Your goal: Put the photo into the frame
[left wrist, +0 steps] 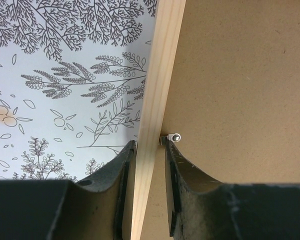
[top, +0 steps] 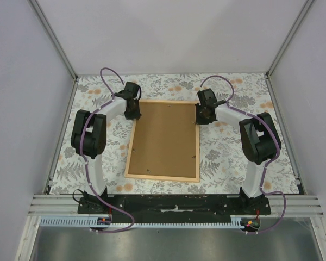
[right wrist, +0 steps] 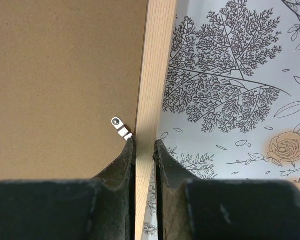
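Tabletop [top: 223, 157]: covered in a floral-patterned sheet, and it carries all the items.

Left gripper [top: 133, 111]: positioned at the far left corner of the frame [top: 162, 177]. In the left wrist view, the gripper [left wrist: 150, 145] is set narrow and straddles the left wooden rail. The outer finger [left wrist: 124, 170] lies against the rail's outside edge. The inner finger [left wrist: 176, 170] stands just beside the inside edge, over the board. Whether the rail is actually clamped cannot be told. A small metal clip [left wrist: 172, 136] sits at this finger's tip.

Frame: lies flat at the tabletop's centre, back side up and slightly skewed, with its near end swung to the left. The brown backing board [top: 165, 136] fills its opening.

Right gripper [top: 202, 115]: positioned at the far right corner of the frame. In the right wrist view, the gripper [right wrist: 144, 142] is pinched onto the right rail, with both fingers tight against the wood. A second metal clip [right wrist: 120, 127] lies on the board just beside the inner finger.
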Controlling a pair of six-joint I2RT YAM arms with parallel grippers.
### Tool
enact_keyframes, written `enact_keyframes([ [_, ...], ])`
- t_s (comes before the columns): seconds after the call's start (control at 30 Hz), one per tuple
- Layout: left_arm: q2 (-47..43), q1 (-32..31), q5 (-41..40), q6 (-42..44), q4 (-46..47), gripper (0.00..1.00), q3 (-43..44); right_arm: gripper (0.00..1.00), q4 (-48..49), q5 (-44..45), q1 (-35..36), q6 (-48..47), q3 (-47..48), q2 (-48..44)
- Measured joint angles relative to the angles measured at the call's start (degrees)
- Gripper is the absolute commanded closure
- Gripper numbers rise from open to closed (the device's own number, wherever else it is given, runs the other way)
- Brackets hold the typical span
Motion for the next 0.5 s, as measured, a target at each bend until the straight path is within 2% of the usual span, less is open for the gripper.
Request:
enact_keyframes([
  [0.1, 0.0, 0.55, 1.53, 0.09, -0.07, 0.55, 0.17, 1.0, -0.02, -0.07, -0.15, 0.76, 0.0, 0.0],
  [0.17, -0.02, 0.98, 2.6, 0.17, 0.15, 0.46, 0.15, 1.0, -0.13, -0.11, -0.31, 1.49, 0.0, 0.0],
  [0.33, -2.8, 2.01, 4.39, 0.28, 2.91, 0.4, -4.0, 1.0, -0.85, 0.15, -0.52, 4.39, 0.13, 0.0],
  [0.5, -14.6, 1.22, 4.98, -0.11, 3.02, 0.34, -14.4, 1.0, -2.05, 1.05, -0.57, 6.97, 0.5, 0.02],
])
